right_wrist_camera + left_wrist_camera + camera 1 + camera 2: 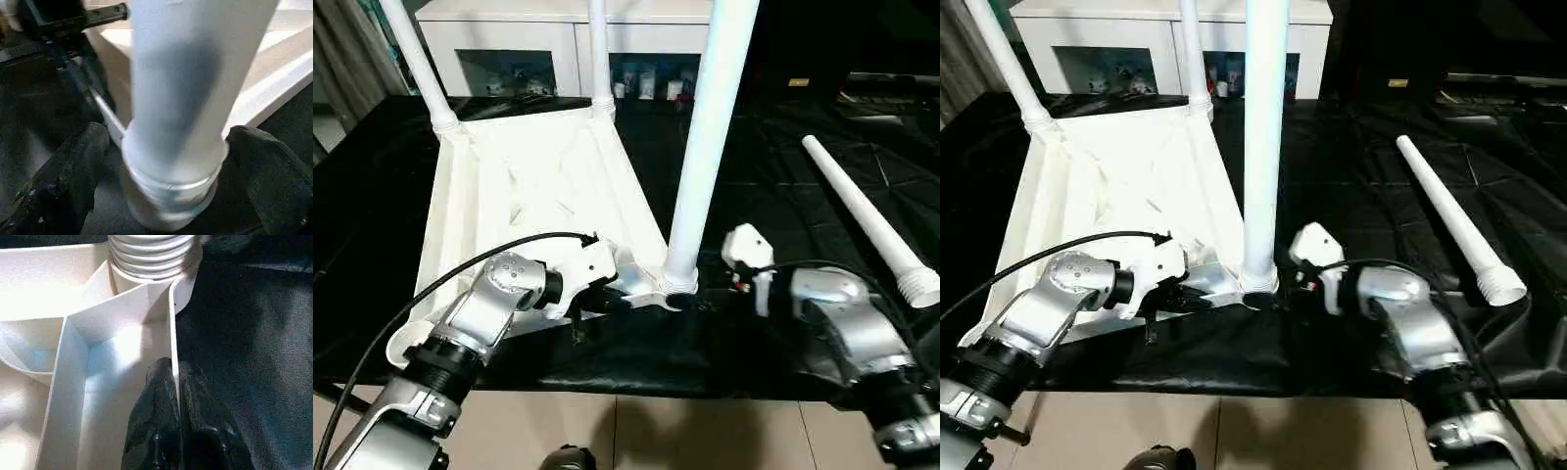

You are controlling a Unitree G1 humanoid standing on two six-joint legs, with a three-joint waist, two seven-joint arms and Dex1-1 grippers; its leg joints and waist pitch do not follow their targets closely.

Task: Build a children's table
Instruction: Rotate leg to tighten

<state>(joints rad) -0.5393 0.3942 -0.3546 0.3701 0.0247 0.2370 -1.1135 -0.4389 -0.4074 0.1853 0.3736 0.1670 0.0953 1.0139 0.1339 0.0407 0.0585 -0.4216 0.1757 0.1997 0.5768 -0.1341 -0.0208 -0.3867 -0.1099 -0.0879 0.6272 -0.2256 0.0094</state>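
Left gripper [173, 396] pinches the upturned table top's [524, 186] near rim.
Right gripper [171, 161] stands wide, a finger either side of the upright leg [705, 147]; a loose leg [867, 220] lies beyond it.

We found no text, label, brand, number or sign that could be read anywhere. The small boxes [646, 80] behind the glass fronts of the white cabinet [499, 29] carried printing of some sort (patches of colour, nothing more), too small for us to make out. A small yellowish tag [799, 83] lay on the dark surface at the far right, and we could read nothing on it either.
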